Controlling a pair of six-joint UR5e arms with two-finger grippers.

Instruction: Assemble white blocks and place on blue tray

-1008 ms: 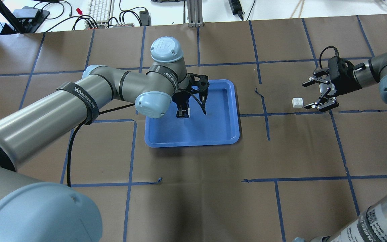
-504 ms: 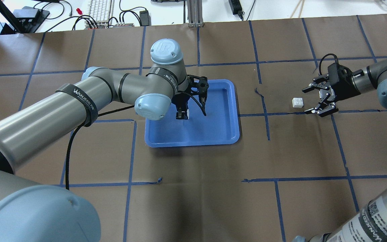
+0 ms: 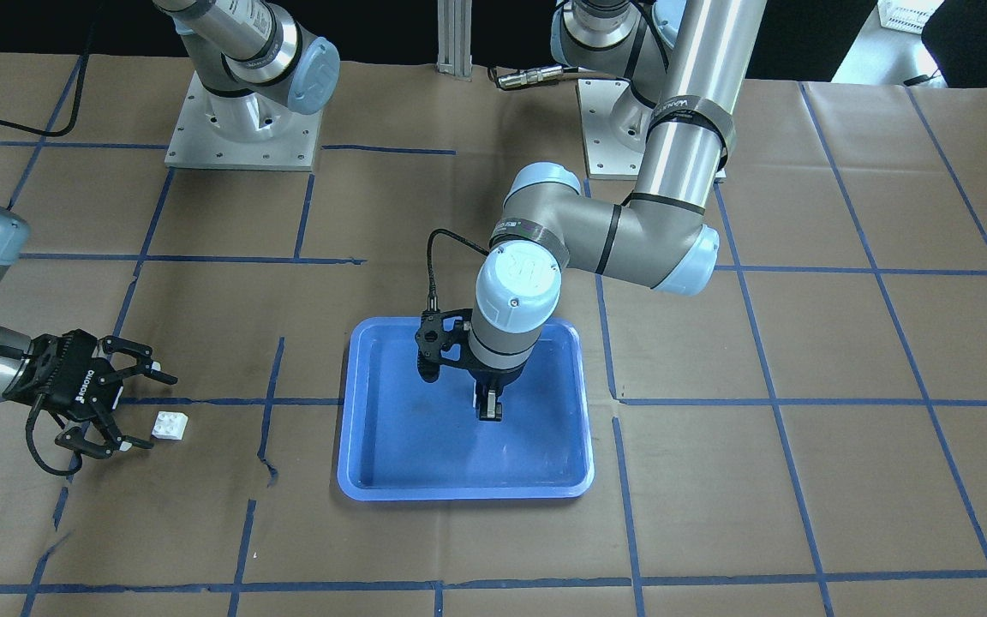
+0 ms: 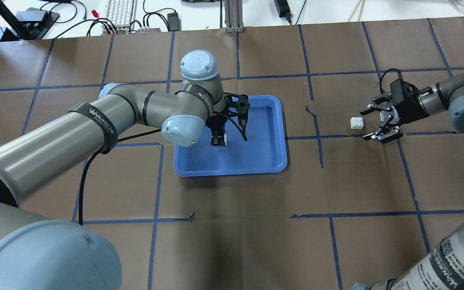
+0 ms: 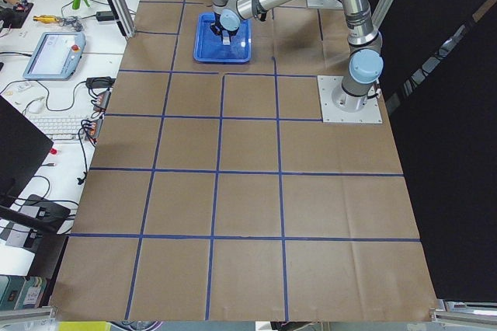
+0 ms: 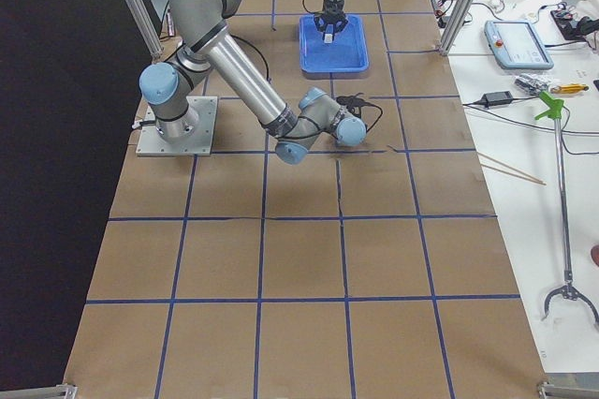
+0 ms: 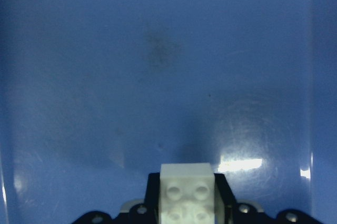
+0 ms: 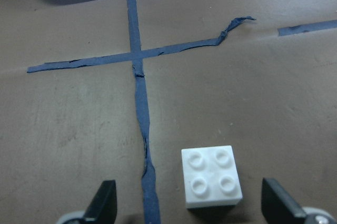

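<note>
The left gripper pinches a small white studded plastic brick in the light-blue rectangular plastic tray — apparently already resting on its floor. The right gripper gapes wide at the second white brick on brown paper — light, rigid, slick; grip its flat sides.

Silver-grey arms, pale-blue joint caps, black lettered straps, black hands, black cables.
</note>
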